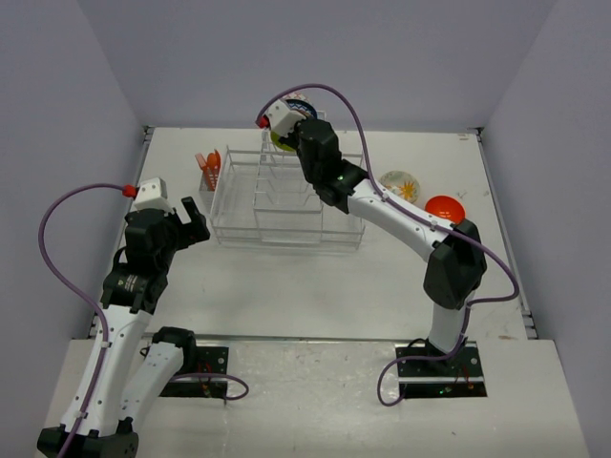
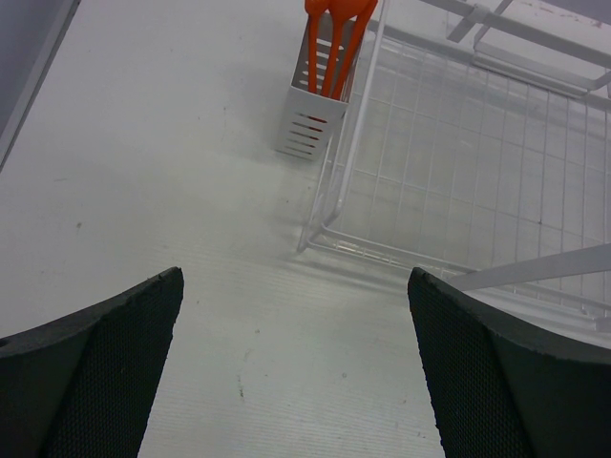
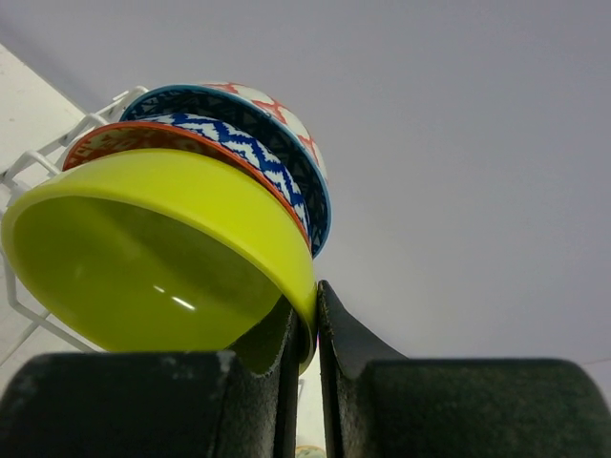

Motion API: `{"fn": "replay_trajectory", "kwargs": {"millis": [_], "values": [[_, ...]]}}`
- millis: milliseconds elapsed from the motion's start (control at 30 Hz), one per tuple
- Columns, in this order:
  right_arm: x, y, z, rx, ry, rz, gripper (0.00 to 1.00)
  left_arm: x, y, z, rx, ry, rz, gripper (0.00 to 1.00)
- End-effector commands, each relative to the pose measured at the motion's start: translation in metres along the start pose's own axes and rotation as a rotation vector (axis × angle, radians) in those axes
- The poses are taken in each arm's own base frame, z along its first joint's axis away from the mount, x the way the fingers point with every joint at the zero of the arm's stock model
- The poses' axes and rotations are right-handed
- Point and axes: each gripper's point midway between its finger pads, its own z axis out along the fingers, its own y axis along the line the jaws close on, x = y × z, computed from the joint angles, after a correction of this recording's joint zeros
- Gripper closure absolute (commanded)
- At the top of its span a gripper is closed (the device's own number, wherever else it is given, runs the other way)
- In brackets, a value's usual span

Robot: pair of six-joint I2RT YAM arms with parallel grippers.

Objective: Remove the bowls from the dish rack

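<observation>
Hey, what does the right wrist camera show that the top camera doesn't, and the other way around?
Only the right wrist: the right gripper pinching the yellow-green bowl by its rim, a blue-patterned bowl stacked behind it. Only the top: the cream floral bowl and orange-red bowl on the table right of the dish rack, the utensil cup, and the left gripper near the rack's left end. Both: the yellow-green bowl at the rack's far end, mostly hidden behind the wrist from above.
</observation>
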Motion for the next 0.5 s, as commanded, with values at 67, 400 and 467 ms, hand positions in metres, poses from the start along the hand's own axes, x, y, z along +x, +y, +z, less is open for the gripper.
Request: {"fn": "replay_trajectory", "kwargs": {"millis": [67,400,467], "values": [[-0.0469,-0.0615,-0.0283,0.106,-0.114,0.133,1.00,-0.0128,-0.0019,0.0012,0.015,-0.046,0.014,0.00],[-0.0459,-0.0581,-0.0314,0.070,-0.111,0.134,1.00,-0.0130,-0.0014,0.0012,0.015,-0.048,0.013,0.00],[-0.0416,-0.0573,-0.0304,0.058,-0.099,0.142,1.00,-0.0130,-0.0009,0.0009,0.013,-0.048,0.012,0.00]]}}
